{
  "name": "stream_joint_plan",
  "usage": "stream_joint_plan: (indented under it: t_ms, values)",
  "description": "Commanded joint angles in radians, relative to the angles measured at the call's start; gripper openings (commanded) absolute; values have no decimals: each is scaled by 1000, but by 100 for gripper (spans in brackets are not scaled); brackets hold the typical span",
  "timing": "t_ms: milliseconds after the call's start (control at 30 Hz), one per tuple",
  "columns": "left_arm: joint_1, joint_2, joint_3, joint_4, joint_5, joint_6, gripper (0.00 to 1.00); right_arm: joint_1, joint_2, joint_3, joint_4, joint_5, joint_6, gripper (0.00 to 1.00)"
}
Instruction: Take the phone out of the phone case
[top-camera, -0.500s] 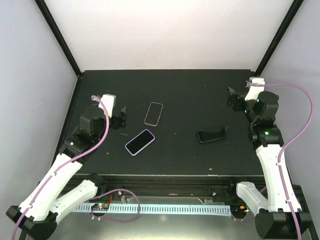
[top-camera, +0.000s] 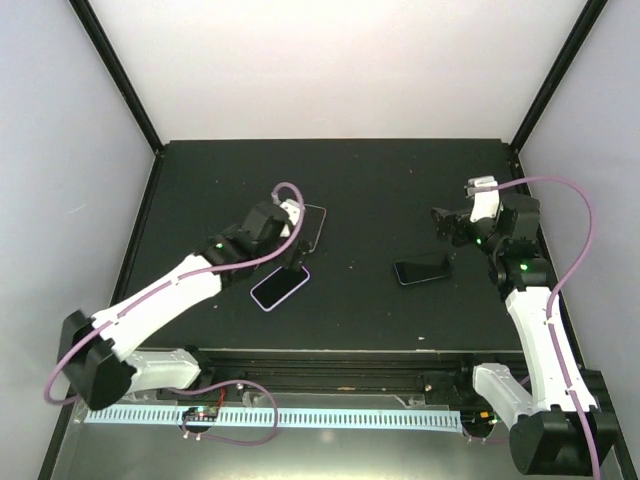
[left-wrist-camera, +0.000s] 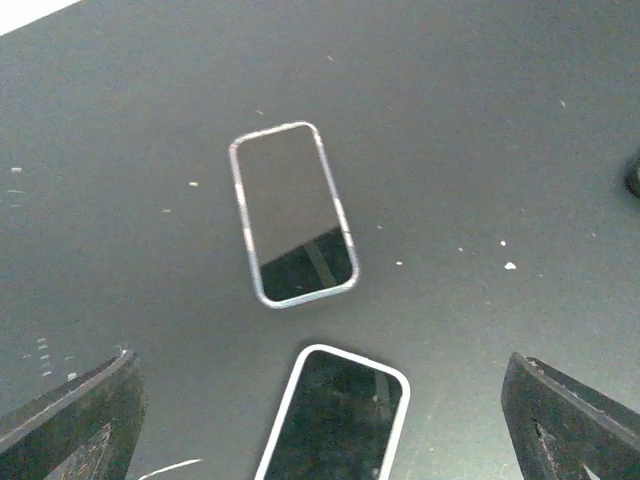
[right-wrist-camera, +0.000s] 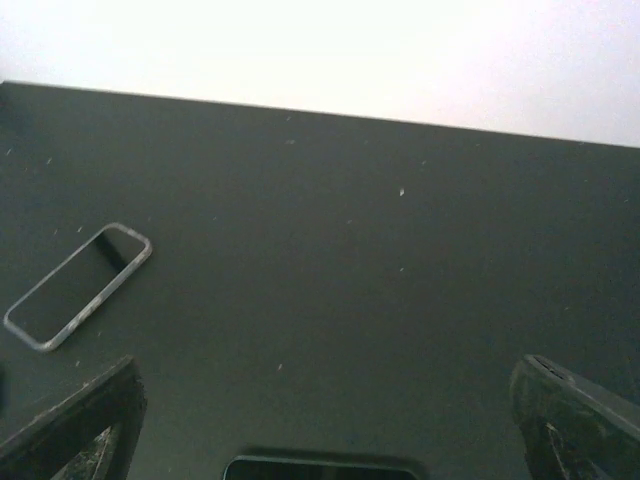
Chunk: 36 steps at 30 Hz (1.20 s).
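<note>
A phone in a lilac-rimmed case (top-camera: 280, 287) lies screen up near the table's front centre. It shows at the bottom of the left wrist view (left-wrist-camera: 335, 415). A second phone with a grey rim (top-camera: 312, 228) lies just behind it, also seen in the left wrist view (left-wrist-camera: 293, 215) and the right wrist view (right-wrist-camera: 78, 285). My left gripper (top-camera: 292, 255) hangs open and empty above the lilac-cased phone, jaws wide (left-wrist-camera: 320, 410). A dark phone (top-camera: 420, 270) lies to the right, and its edge shows in the right wrist view (right-wrist-camera: 320, 468). My right gripper (top-camera: 447, 225) is open and empty, just behind it (right-wrist-camera: 325, 400).
The black table (top-camera: 380, 190) ends at a black frame post at each back corner, with white walls on three sides. A pale slotted rail (top-camera: 320, 417) runs along the front, below the table's edge.
My left arm has swung from the table's left side to the centre, over the two phones. My right gripper has moved left and a little forward, toward the dark phone.
</note>
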Motion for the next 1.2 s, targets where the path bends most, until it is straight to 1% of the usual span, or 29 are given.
stream_joint_plan:
  t_ms: [0,67,200,300,400,500,600,667,767,800,867,967,1100,1167]
  values:
    - [-35,142,105,-28,106,-27,99,-9,8,34,-94,-85,-83,100]
    - [-43,211,133,-25,138,-30,99,-10,0,14,-107,-87,-113,100]
    - [-54,348,183,32,234,-40,99,-12,-28,-60,-75,-74,-159,100]
    - [-59,460,251,65,311,-75,99,-13,-17,-62,-78,-75,-158,100]
    - [-66,578,320,120,359,-112,99,-13,1,-62,-85,-68,-167,100]
    - [-71,697,397,177,410,-150,99,-16,12,-75,-73,13,-166,100]
    - [-78,782,478,141,442,-171,99,-21,97,-44,-85,176,-187,99]
    - [-92,764,456,155,446,-177,99,-46,203,26,-161,177,-218,96]
    - [-123,674,352,202,448,-181,98,-80,318,89,-229,165,-290,94]
    - [-138,639,315,207,438,-184,98,-83,348,100,-245,175,-317,93]
    - [-170,564,237,208,395,-198,97,-86,405,123,-286,179,-372,89]
    - [-213,468,123,209,339,-229,97,-87,504,153,-348,186,-430,85]
    - [-236,366,-1,221,335,-277,95,-88,599,164,-349,231,-473,82]
    - [-243,329,-39,221,336,-289,93,-87,631,158,-344,244,-485,81]
